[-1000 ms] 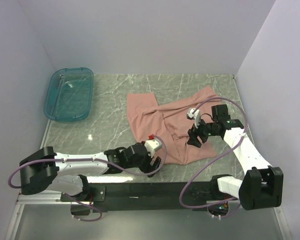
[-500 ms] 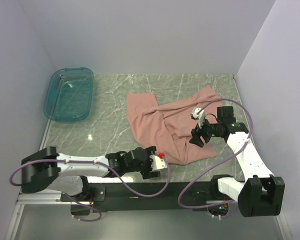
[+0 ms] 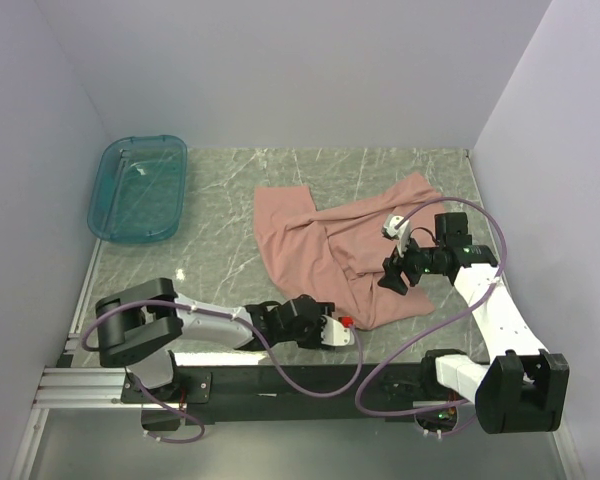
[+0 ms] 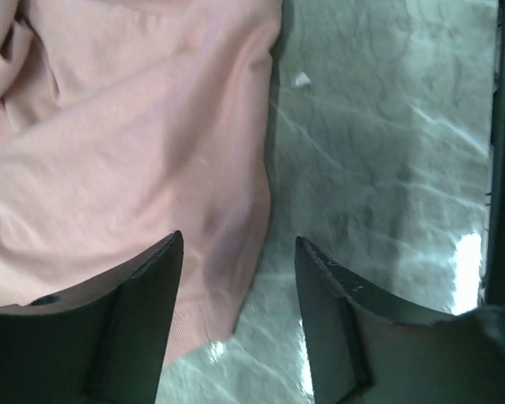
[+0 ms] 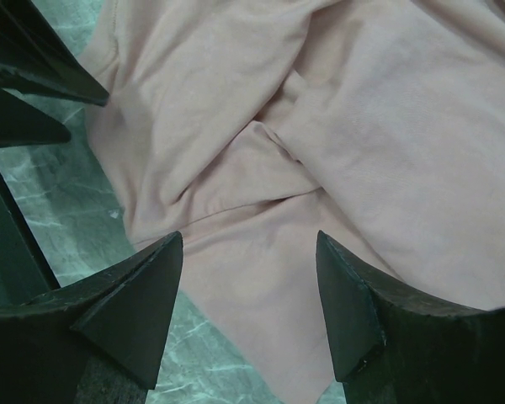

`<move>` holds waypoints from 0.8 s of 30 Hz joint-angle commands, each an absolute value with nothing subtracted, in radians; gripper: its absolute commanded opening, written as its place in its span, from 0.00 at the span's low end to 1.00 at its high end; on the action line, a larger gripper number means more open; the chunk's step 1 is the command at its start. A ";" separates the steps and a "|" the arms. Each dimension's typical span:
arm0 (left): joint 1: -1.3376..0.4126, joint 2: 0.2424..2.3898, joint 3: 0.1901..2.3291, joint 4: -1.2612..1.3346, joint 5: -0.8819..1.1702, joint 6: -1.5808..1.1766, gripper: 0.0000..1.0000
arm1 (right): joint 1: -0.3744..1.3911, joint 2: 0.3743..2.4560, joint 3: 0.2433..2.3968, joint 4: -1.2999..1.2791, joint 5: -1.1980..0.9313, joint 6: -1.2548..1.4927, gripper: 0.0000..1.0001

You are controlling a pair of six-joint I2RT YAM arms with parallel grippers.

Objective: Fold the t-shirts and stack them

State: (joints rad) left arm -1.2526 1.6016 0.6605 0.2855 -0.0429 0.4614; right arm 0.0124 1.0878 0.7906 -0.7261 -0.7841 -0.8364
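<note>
The dusty-pink short-sleeved cotton t-shirt [image 3: 330, 245] is seen crumpled and unfolded on the grey-green marbled table [image 3: 210, 250], at approx. 3 o'clock from the table's centre. No fold or stack has been made yet.

The teal translucent plastic tray [image 3: 140, 195] is placed well apart at 10 o'clock, prob. so the work area is left free.

The L gripper [image 3: 352, 328] is laid low at the shirt's 6 o'clock corner. Its jaws are apart, and in the wrist view the hem edge is lined up btw. them. Nothing is clamped. This is judged a set-up for pinching that corner so the cloth can be drawn flat.

The R gripper [image 3: 392, 280] is held well above the shirt's 4 o'clock part, jaws also apart w/ nothing gripped. It is presumably posed over the creased folds so a second hold can be taken and the shirt spread by both arms. As the cloth is limp and layered, more than one layer could be caught.
</note>
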 commanded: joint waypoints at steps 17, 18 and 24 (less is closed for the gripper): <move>-1.238 1.614 0.663 0.354 -0.078 0.517 0.00 | -0.023 0.968 0.730 -0.715 -0.551 -0.937 0.69; -1.236 1.580 0.641 0.354 -0.095 0.514 0.00 | -0.031 0.966 0.726 -0.721 -0.523 -0.978 0.69; -1.236 1.407 0.583 0.249 -0.135 0.486 0.00 | -0.078 1.020 0.745 -0.781 -0.474 -1.042 0.68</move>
